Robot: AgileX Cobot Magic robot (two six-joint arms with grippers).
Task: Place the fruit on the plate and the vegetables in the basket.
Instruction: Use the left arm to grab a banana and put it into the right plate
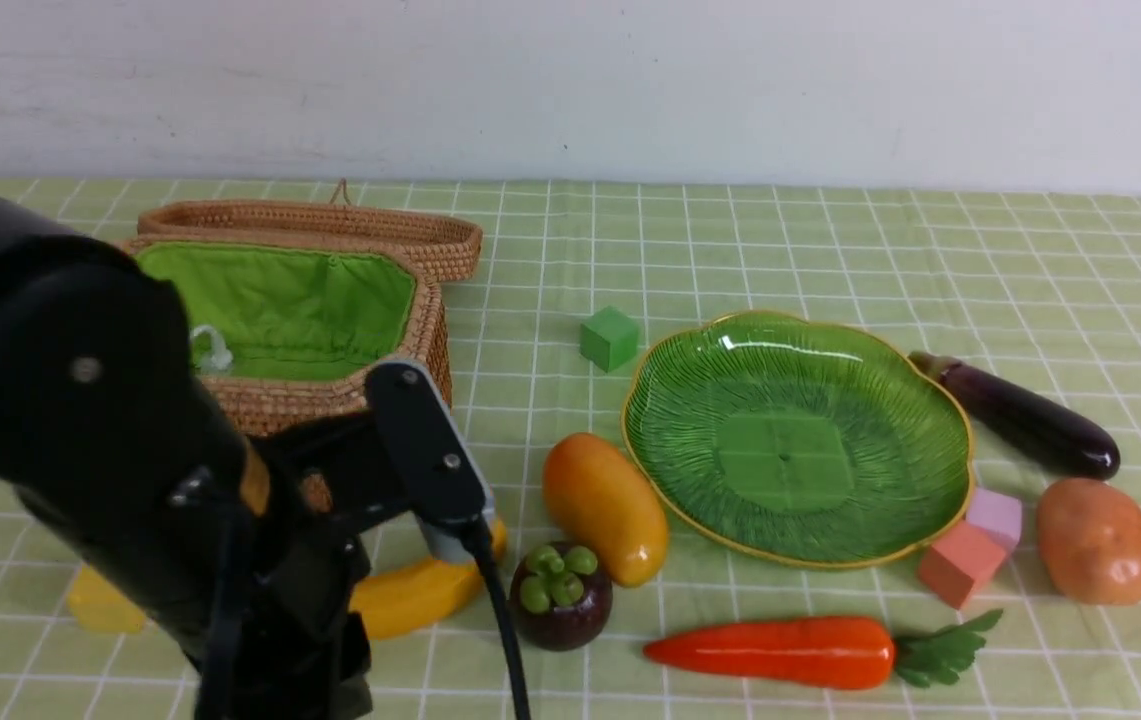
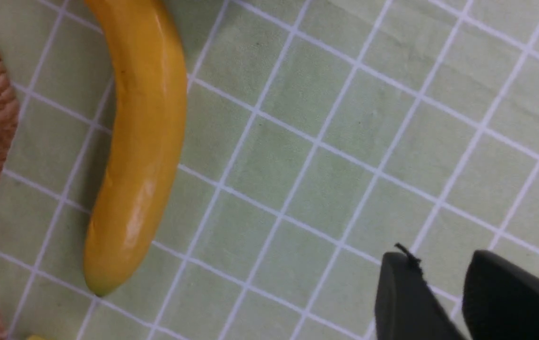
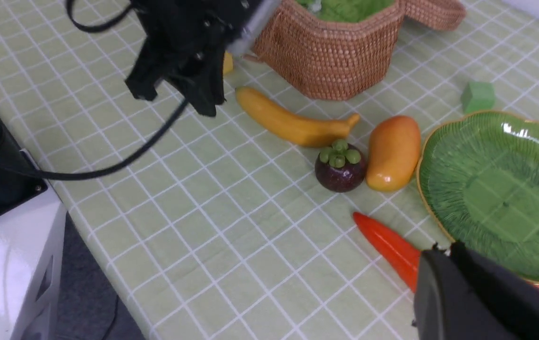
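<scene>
The yellow banana lies in front of the wicker basket, whose lid is open. My left gripper hovers over the cloth beside the banana, open and empty. The mango and the mangosteen lie left of the green plate, which has nothing on it. In front of the plate lies the carrot. The eggplant and potato are to its right. My right gripper is shut on nothing, high up by the table's near edge.
A green block sits left of the plate's back edge. A red block and a pink block touch the plate's right front rim. A yellow block lies near the banana's left end. My left arm hides the near left.
</scene>
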